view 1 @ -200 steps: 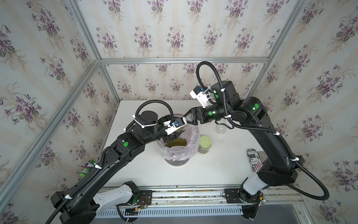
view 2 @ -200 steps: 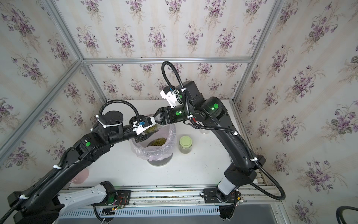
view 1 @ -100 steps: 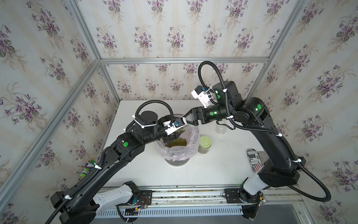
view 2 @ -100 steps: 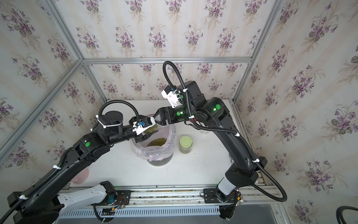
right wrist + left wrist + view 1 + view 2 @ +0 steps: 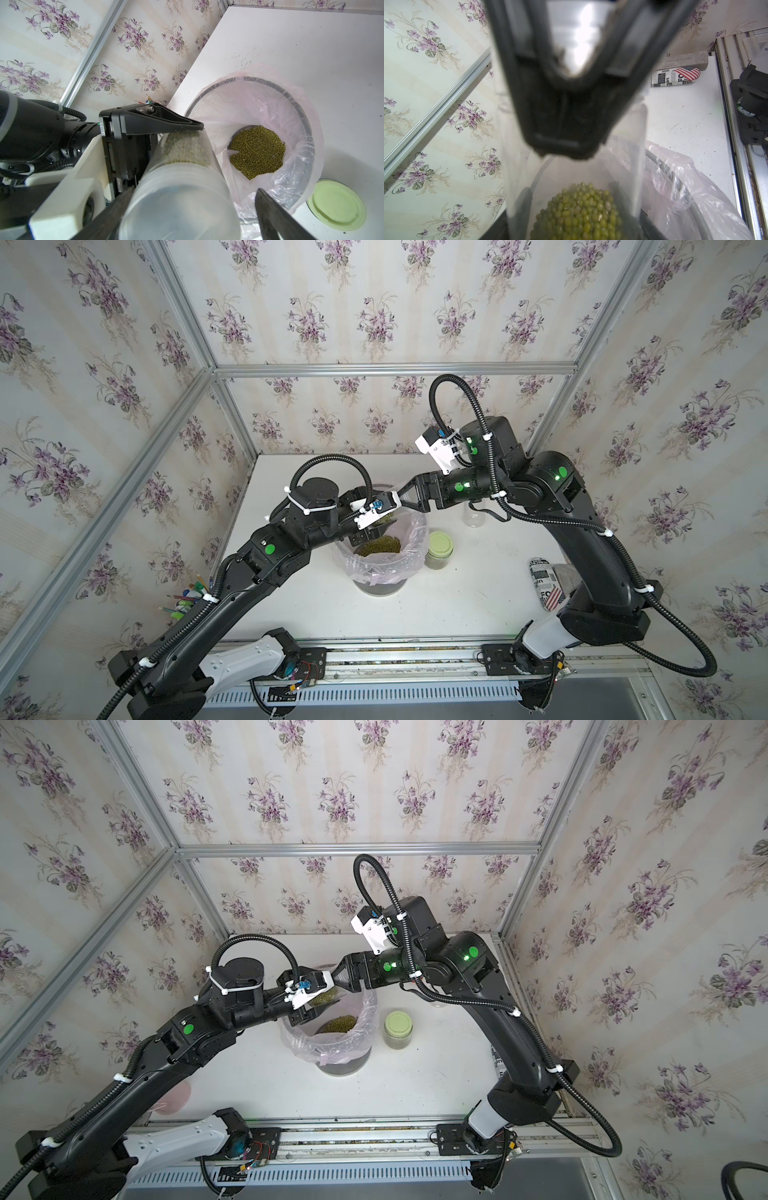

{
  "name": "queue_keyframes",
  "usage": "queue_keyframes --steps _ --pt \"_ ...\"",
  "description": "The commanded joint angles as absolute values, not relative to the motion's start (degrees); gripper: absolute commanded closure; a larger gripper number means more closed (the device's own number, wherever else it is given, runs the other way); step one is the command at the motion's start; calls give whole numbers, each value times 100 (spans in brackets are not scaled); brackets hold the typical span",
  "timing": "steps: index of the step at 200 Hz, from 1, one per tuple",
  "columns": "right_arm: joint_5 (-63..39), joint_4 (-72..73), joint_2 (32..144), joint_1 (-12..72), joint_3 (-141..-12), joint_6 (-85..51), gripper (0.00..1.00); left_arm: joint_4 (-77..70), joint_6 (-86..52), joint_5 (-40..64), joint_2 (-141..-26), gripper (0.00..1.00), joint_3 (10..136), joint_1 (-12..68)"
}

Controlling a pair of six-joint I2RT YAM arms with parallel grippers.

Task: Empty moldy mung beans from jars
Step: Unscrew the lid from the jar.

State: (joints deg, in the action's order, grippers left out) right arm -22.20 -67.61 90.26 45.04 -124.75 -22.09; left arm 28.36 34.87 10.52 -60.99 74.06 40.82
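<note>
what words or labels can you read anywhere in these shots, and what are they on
"FO": large black letters on the newsprint-pattern case, beside its flag print; the rest of the word is cut off.
Smaller newsprint on that case: too small to read.
Line of print on the grey case behind it: too blurred to read.
No other text shows.

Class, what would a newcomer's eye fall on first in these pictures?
A clear jar, part full of beans, lies tilted over the pink-lined bin in the left end effector. A heap of green beans lies in the bin. A green-lidded jar stands beside it.
</note>
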Motion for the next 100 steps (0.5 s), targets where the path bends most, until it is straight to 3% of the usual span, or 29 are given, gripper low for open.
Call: queue_keyframes --steps 1,100 --pt "-2188 -6707 8954 4513 -12496 -2220 13 2654 3551 1049 -6073 47 7391 4078" --pt "-2224 -6715 8882 4509 -12518 -2241 16 2646 3560 1046 -6108 47 7378 4079"
